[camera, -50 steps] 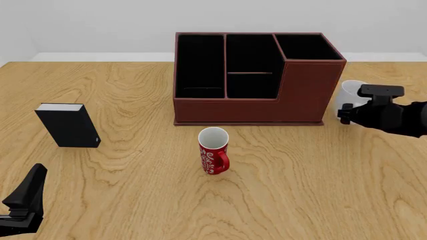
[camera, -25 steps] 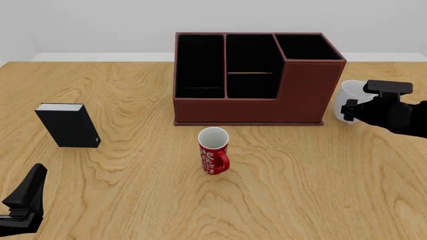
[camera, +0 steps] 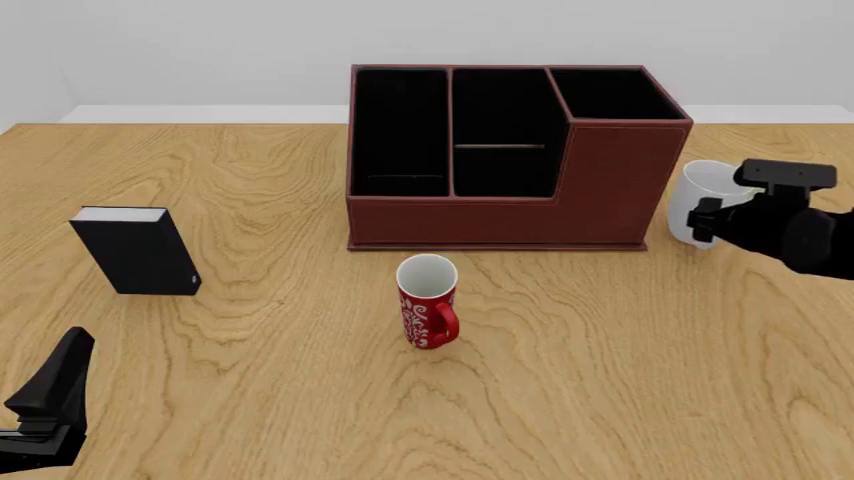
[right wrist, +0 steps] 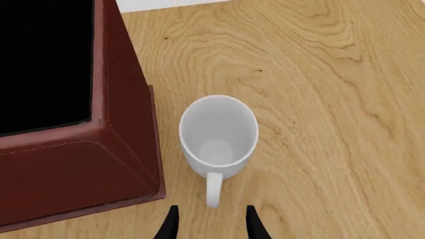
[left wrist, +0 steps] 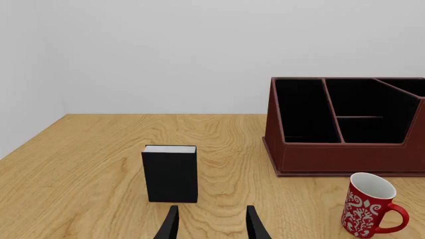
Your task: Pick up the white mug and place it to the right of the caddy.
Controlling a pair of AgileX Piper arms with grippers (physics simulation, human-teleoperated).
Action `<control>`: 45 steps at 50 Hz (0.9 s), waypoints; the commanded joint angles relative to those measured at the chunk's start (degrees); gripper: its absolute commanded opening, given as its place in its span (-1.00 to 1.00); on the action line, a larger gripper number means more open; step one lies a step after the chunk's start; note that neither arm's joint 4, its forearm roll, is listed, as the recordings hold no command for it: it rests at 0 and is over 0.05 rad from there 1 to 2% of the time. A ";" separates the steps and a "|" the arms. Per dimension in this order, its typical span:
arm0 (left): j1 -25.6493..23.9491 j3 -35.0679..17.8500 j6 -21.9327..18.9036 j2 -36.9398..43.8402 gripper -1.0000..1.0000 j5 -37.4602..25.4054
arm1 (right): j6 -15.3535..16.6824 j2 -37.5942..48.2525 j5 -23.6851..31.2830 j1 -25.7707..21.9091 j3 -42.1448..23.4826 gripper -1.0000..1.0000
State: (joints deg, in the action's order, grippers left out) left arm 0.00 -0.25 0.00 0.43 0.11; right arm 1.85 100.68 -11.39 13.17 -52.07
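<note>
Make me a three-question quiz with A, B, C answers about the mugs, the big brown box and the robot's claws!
1. Where does the plain glossy white ceramic mug stand?
A. Right of the reddish-brown leather-look caddy
B. Inside the caddy
C. Beside the small black box with a white top

2. How many mugs are on the wooden table?
A. One
B. Two
C. Three

3. What is the right gripper doing?
A. Shut on the white mug
B. Open, not touching the white mug
C. Shut on the red mug with white script

Answers:
1. A: the front view shows it upright on the table just past the caddy's right wall.
2. B: one white, one red.
3. B: the right wrist view shows its fingers apart, just short of the mug's handle.
</note>
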 commanded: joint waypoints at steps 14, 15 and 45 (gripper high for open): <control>0.00 0.00 0.00 0.00 1.00 0.00 | -1.69 -4.90 -1.09 -0.07 2.79 1.00; 0.00 0.00 0.00 0.00 1.00 0.00 | -1.86 -5.03 -1.09 -0.13 2.82 1.00; 0.00 0.00 0.00 0.00 1.00 0.00 | -3.72 -12.11 -1.39 -1.25 6.05 1.00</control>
State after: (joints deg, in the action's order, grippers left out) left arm 0.00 -0.25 0.00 0.43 0.11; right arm -1.68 91.59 -13.22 12.31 -46.94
